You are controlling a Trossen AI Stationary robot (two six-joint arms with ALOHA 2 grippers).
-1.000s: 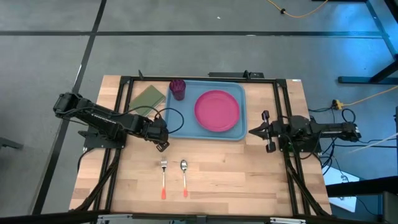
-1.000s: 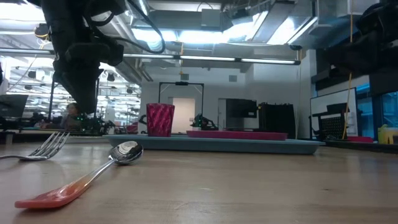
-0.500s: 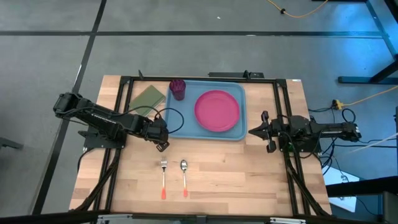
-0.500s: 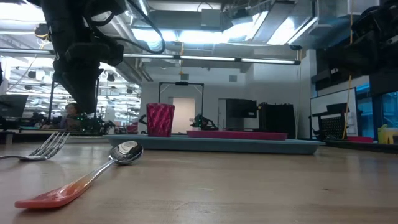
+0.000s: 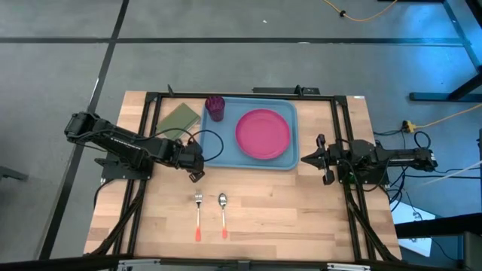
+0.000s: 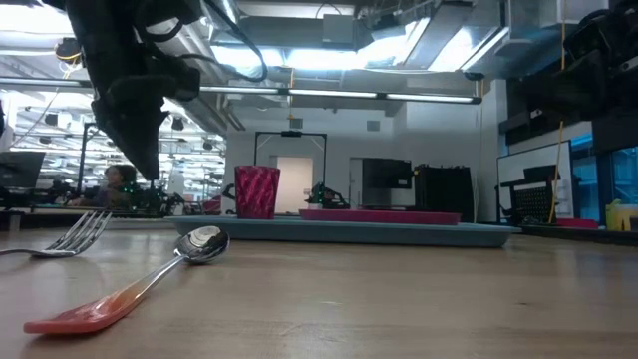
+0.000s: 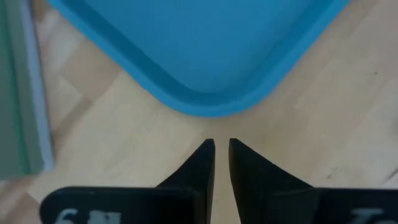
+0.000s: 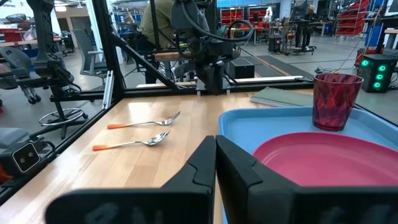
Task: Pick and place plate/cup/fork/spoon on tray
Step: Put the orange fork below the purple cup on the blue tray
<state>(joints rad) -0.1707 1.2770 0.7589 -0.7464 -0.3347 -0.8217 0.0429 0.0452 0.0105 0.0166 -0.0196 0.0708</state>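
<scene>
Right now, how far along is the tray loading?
Done: plate and cup sit on the tray. In hand: nothing; the left gripper hangs slightly open and empty off the tray's near left corner, and the right gripper waits shut beside the tray's right edge. Left: fork and spoon lie side by side on the table.

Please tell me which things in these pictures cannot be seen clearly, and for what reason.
- Fork: low view, handle cut off by the picture's edge.
- Plate: low view, seen edge-on behind the tray rim; its surface is hidden.
- Left wrist view: cup, plate, fork and spoon are out of frame; only one tray corner shows.
- Left gripper: high view, fingers too small to judge.
</scene>
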